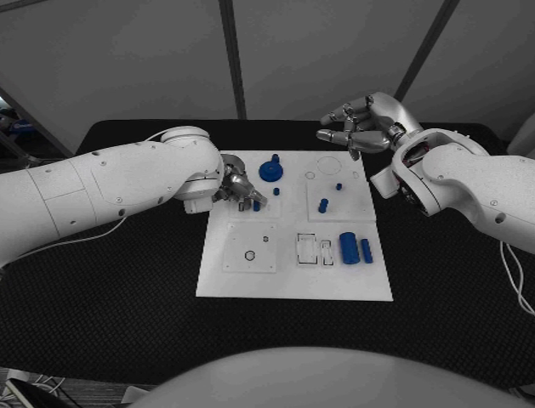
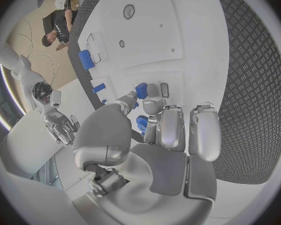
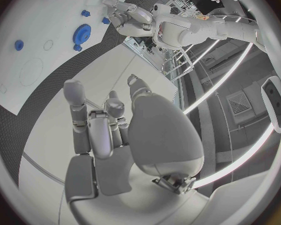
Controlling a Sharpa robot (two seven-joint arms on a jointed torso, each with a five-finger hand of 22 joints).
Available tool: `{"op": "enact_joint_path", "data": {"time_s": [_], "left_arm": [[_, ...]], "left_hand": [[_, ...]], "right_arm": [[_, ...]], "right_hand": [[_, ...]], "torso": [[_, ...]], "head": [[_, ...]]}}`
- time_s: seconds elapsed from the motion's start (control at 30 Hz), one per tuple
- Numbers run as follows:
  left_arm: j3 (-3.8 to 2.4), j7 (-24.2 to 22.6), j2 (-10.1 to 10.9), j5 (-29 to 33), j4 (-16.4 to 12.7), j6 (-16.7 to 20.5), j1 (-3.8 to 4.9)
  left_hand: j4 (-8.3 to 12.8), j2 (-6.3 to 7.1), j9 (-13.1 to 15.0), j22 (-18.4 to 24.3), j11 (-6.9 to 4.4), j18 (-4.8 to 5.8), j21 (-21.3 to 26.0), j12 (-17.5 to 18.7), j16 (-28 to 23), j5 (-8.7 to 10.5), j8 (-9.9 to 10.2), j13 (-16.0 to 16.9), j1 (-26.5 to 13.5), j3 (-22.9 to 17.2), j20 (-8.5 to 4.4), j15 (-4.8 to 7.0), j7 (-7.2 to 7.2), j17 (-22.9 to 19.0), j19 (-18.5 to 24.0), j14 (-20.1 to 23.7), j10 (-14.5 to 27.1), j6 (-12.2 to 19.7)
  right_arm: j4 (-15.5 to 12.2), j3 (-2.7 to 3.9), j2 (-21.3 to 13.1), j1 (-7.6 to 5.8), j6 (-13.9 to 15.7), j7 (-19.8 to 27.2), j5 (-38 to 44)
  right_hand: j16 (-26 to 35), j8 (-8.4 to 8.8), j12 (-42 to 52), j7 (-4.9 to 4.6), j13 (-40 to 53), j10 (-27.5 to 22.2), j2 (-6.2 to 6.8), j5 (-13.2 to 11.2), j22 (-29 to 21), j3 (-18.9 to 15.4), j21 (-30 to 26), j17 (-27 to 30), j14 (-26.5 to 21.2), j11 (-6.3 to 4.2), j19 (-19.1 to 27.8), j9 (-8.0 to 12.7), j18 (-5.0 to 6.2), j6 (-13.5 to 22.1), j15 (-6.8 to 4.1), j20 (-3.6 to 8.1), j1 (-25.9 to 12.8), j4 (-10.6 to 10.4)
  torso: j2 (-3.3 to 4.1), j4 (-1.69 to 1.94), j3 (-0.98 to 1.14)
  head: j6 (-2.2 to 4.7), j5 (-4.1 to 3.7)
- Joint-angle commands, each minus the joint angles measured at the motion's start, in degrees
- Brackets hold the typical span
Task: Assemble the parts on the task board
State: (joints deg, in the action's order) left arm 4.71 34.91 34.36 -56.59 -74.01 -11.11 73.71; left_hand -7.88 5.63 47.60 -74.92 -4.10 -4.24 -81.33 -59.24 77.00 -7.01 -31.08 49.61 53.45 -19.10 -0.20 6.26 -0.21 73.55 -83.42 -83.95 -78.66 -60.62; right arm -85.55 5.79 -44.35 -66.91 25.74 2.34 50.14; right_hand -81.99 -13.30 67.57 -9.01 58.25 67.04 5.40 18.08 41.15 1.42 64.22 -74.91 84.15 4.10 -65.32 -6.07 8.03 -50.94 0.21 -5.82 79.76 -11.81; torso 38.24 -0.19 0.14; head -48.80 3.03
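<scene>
Lying at the middle of the black bench [image 1: 120, 323], the white task board [image 1: 294, 285] carries blue parts: a gear-shaped part [image 1: 271, 170] near its far edge, small pegs [image 1: 324, 205] in the middle, and two cylinders [image 1: 350, 248] beside slots towards its right side. Left hand [image 1: 239, 192] rests at the board's left portion, pinching a small blue part [image 2: 141, 90] between fingertips. Right hand [image 1: 363, 124] hovers above the far right corner, fingers loosely curled, holding nothing.
</scene>
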Motion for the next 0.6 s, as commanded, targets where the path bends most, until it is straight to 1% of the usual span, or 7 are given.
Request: {"op": "enact_joint_path", "data": {"time_s": [0.03, 0.27, 0.4, 0.47, 0.53, 0.57, 0.6], "left_arm": [[0.0, 0.6, 0.0, -0.5, 0.0, 0.1, 0.03], [-0.02, 0.2, 0.2, 0.0, -0.5, 3.1, 0.0], [-0.2, 0.0, 0.6, 0.2, -0.9, 4.1, -0.01], [-0.41, 0.0, 0.8, 0.4, -1.2, 4.2, -0.02], [-1.18, -0.1, 1.1, 0.8, -1.5, 4.2, -0.02], [-1.32, -0.1, 1.2, 0.9, -1.5, 4.2, -0.02], [-1.71, -0.1, 1.3, 1.0, -1.7, 4.2, -0.02]], "left_hand": [[-0.3, 0.05, 0.1, -3.9, 0.13, 1.38, -0.3, -0.4, -0.1, 0.23, -0.1, -0.1, -0.6, 1.0, 0.01, 0.44, -0.11, 0.1, -0.5, -2.3, -0.4, -0.4], [-2.5, 0.0, 0.0, -3.9, 0.08, 1.34, -0.1, -0.6, -0.1, 0.14, -0.2, -0.2, -1.1, 5.6, -0.05, 0.49, -0.17, 0.1, -0.4, -2.3, -0.4, -0.4], [-2.9, 0.04, 0.0, -3.8, 0.09, 1.31, 0.0, -0.6, -0.1, 0.11, -0.2, -0.3, -0.7, 7.0, -0.06, 0.5, -0.17, 0.1, -0.4, -2.3, -0.4, -0.3], [-3.0, 0.09, 0.0, -3.7, 0.1, 1.29, 0.1, -0.6, -0.1, 0.1, -0.2, -0.3, -0.5, 7.4, -0.06, 0.51, -0.16, 0.1, -0.3, -2.3, -0.3, -0.3], [-3.0, 0.33, 0.0, -3.4, 0.14, 1.18, 0.4, -0.3, -0.1, 0.08, -0.1, -0.8, 0.1, 8.5, -0.05, 0.48, -0.08, 0.1, -0.1, -2.3, 0.0, 0.0], [-3.0, 0.4, 0.0, -3.2, 0.16, 1.15, 0.5, -0.1, -0.2, 0.08, -0.1, -0.9, 0.2, 8.7, -0.05, 0.47, -0.05, 0.0, 0.0, -2.3, 0.0, 0.1], [-3.1, 0.46, 0.0, -3.0, 0.23, 1.09, 0.7, 0.1, -0.2, 0.06, 0.0, -1.3, 0.5, 9.2, -0.02, 0.43, 0.02, 0.0, 0.1, -2.3, 0.3, 0.3]], "right_arm": [[-0.1, 0.05, 0.0, -0.09, -0.3, 0.2, 0.1], [0.1, 0.05, 0.1, -0.08, -0.4, 0.2, 0.1], [0.2, 0.05, 0.1, -0.08, -0.4, 0.2, 0.1], [0.2, 0.05, 0.1, -0.08, -0.4, 0.2, 0.1], [0.4, 0.05, 0.1, -0.08, -0.4, 0.1, 0.1], [0.4, 0.05, 0.1, -0.08, -0.4, 0.1, 0.1], [0.5, 0.05, 0.1, -0.08, -0.5, 0.1, 0.1]], "right_hand": [[0.2, -0.29, -0.2, 0.02, -0.1, -0.4, -0.5, 0.2, -0.1, -0.3, -0.4, -1.2, 2.1, 0.02, 0.4, 0.1, 0.87, 0.1, -0.4, -0.15, -0.2, 0.0], [0.2, -0.29, -0.2, 0.02, -0.1, -0.4, -0.5, 0.2, -0.1, -0.3, -0.4, -1.2, 2.1, 0.02, 0.4, 0.1, 0.87, 0.1, -0.4, -0.15, -0.2, 0.0], [0.2, -0.29, -0.2, 0.02, -0.1, -0.4, -0.5, 0.2, -0.1, -0.3, -0.4, -1.2, 2.1, 0.02, 0.4, 0.1, 0.87, 0.1, -0.4, -0.15, -0.2, 0.0], [0.2, -0.3, -0.2, 0.02, -0.1, -0.4, -0.51, 0.2, -0.3, -0.4, -0.5, -1.1, 2.1, 0.03, 0.5, 0.1, 0.89, 0.1, -0.4, -0.15, -0.2, -0.1], [0.2, -0.31, -0.2, 0.02, -0.1, -0.4, -0.52, 0.2, -0.3, -0.4, -0.5, -1.1, 2.1, 0.03, 0.5, 0.1, 0.89, 0.1, -0.4, -0.15, -0.3, -0.1], [0.2, -0.31, -0.2, 0.02, -0.1, -0.4, -0.52, 0.2, -0.3, -0.4, -0.5, -1.1, 2.1, 0.03, 0.5, 0.1, 0.89, 0.1, -0.4, -0.15, -0.3, -0.1], [0.2, -0.31, -0.2, 0.02, -0.1, -0.4, -0.52, 0.2, -0.3, -0.4, -0.5, -1.1, 2.1, 0.03, 0.5, 0.1, 0.89, 0.1, -0.4, -0.15, -0.3, -0.1]], "torso": [[-0.01, 0.0, -0.01], [0.02, -0.01, -0.03], [-0.01, 0.0, -0.03], [-0.02, 0.0, -0.03], [-0.02, 0.02, -0.02], [-0.03, 0.03, -0.01], [-0.03, 0.03, -0.04]], "head": [[0.0, 0.03], [0.07, -0.03], [0.08, -0.02], [0.1, -0.01], [0.12, -0.01], [0.13, -0.02], [0.14, -0.02]]}}
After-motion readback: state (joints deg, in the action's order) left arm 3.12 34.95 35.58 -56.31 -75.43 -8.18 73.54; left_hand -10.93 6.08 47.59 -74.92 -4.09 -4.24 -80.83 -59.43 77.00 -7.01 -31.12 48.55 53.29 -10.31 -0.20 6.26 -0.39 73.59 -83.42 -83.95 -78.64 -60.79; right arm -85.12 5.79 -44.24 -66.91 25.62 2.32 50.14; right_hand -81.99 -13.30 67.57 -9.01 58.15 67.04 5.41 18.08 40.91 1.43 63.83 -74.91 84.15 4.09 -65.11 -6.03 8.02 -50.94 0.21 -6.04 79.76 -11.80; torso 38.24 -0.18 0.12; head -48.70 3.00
